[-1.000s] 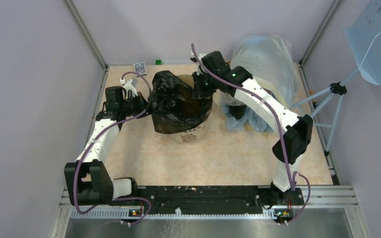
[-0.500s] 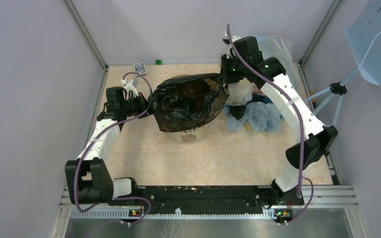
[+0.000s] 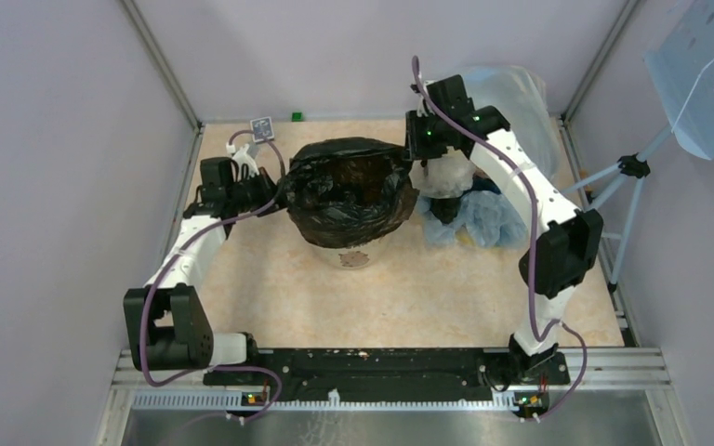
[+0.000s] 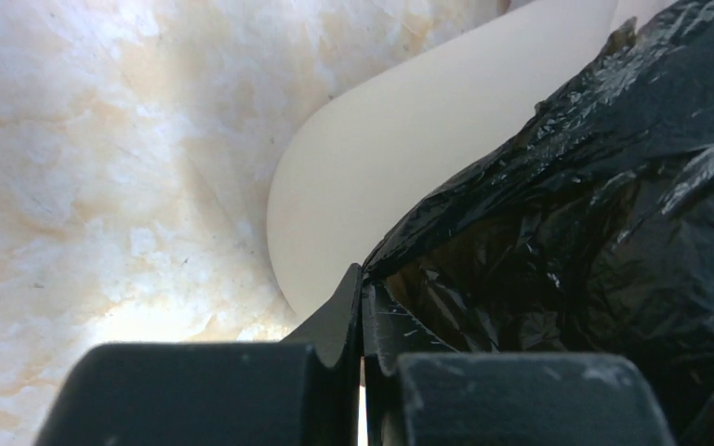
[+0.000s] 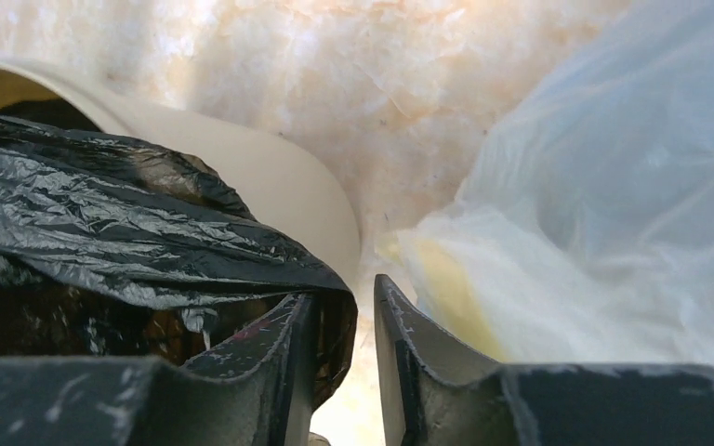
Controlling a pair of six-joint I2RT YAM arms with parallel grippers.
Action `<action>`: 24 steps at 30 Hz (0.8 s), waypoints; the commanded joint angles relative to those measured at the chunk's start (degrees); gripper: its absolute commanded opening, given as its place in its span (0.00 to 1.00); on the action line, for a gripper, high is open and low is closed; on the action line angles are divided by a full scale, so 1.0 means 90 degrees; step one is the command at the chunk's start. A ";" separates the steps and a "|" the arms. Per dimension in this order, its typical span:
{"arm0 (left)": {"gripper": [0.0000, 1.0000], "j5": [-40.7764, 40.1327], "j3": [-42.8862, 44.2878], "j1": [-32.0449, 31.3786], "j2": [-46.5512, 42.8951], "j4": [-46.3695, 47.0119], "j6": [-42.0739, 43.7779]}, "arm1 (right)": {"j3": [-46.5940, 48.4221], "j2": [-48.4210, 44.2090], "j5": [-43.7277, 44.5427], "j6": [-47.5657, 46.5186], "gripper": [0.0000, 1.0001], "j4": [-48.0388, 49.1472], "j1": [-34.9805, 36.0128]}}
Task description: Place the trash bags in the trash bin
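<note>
Left gripper clamped the black trash bag at the trash bin rim, while right gripper had its jaws apart.

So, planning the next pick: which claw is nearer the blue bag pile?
Right. The right claw hangs beside the blue bag pile; the left claw is across the trash bin.

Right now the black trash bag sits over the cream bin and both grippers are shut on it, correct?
Not quite: only the left gripper is shut on the black trash bag over the cream bin. The right wrist view shows the right gripper with its jaws apart, gripping nothing.
</note>
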 commanded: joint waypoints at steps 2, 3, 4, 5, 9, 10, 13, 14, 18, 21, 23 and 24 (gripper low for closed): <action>0.00 -0.0344 0.0451 0.0034 0.0005 0.0112 0.0096 | 0.1090 0.0496 -0.0256 -0.0037 0.31 0.0234 -0.0056; 0.00 -0.0399 0.0475 0.0047 -0.0005 0.0118 0.0087 | 0.1249 0.0619 -0.0255 -0.0048 0.32 0.0194 -0.0056; 0.00 -0.0422 0.0490 0.0046 0.0004 0.0141 0.0070 | 0.1377 0.0745 -0.0265 -0.0042 0.32 0.0166 -0.0056; 0.00 -0.0453 0.0500 0.0049 0.0026 0.0162 0.0046 | 0.1495 0.0871 -0.0306 -0.0028 0.32 0.0143 -0.0056; 0.00 -0.0447 0.0547 0.0042 0.0335 0.0167 -0.0016 | 0.1493 0.1282 -0.0516 -0.0022 0.31 0.0083 -0.0047; 0.00 -0.0418 0.0574 0.0042 0.0436 0.0111 -0.0021 | 0.1414 0.1326 -0.0539 -0.0015 0.31 0.0092 -0.0047; 0.00 -0.0328 0.0610 0.0042 0.0693 -0.0037 -0.0013 | 0.1000 0.1328 -0.0525 -0.0063 0.31 0.0187 -0.0049; 0.00 -0.0308 0.0610 0.0042 0.0771 -0.0084 0.0014 | 0.0848 0.1302 -0.0525 -0.0085 0.31 0.0235 -0.0047; 0.00 -0.0153 0.0599 0.0042 0.1049 -0.0353 0.0135 | 0.0316 0.1152 -0.0590 -0.0179 0.31 0.0342 -0.0047; 0.00 -0.0038 0.0503 0.0042 0.1089 -0.0376 0.0150 | -0.0080 0.0901 -0.0648 -0.0180 0.30 0.0457 -0.0037; 0.00 -0.0007 0.0422 0.0042 0.1032 -0.0318 0.0125 | -0.0271 0.0696 -0.0662 -0.0160 0.31 0.0554 -0.0037; 0.00 0.0002 0.0419 0.0044 0.0997 -0.0313 0.0121 | -0.0285 0.0622 -0.0653 -0.0151 0.30 0.0555 -0.0044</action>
